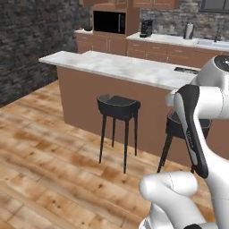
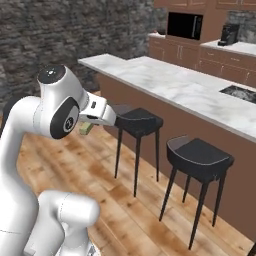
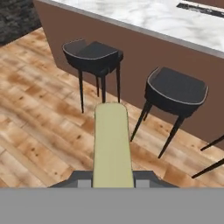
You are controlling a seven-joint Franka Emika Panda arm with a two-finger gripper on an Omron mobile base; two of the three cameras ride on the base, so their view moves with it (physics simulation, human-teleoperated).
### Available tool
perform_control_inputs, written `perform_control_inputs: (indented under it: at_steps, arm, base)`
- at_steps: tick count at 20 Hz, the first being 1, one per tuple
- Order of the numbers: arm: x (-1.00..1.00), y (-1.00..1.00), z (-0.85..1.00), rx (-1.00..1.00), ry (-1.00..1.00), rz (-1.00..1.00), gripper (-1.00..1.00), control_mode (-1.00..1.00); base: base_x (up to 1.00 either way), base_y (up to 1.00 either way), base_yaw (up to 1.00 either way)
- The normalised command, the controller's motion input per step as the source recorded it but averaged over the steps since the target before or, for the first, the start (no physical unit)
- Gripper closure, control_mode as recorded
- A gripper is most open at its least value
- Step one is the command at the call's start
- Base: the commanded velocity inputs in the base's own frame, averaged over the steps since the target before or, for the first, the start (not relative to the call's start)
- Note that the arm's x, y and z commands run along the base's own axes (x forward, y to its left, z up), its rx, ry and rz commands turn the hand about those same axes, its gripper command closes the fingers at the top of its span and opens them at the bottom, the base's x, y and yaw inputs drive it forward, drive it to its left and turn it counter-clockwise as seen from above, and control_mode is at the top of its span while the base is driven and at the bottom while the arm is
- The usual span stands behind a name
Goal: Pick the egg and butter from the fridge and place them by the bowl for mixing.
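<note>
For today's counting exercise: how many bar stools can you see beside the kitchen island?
2. One black stool stands nearer the island's far end; the second stool stands beside it, nearer the camera in the right base view. More could be hidden past the picture's edge.

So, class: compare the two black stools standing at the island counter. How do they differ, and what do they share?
In the right base view, the left stool stands nearer the counter's end, the right stool further along it. The arm's hand partly covers the left stool's seat there; the right stool shows whole. In the hand view, the butter points toward the left stool, with the right stool off to its side. Both have dark curved seats and four thin splayed legs.
</note>
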Motion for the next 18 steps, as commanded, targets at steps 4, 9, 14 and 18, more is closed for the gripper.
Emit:
perform_control_inputs:
  at_steps: [4, 9, 14, 18]
  arm:
    - [0.0, 0.0, 0.0, 0.0, 0.0, 0.0, 1.0, 1.0]
    - [0.0, 0.0, 0.0, 0.0, 0.0, 0.0, 1.0, 1.0]
    - [0.0, 0.0, 0.0, 0.0, 0.0, 0.0, 1.0, 1.0]
    - [0.0, 0.0, 0.0, 0.0, 0.0, 0.0, 1.0, 1.0]
  base:
    - [0.55, 0.64, -0.15]
    - [0.59, 0.55, -0.26]
    - [0.57, 0.55, -0.28]
    - [0.55, 0.61, -0.21]
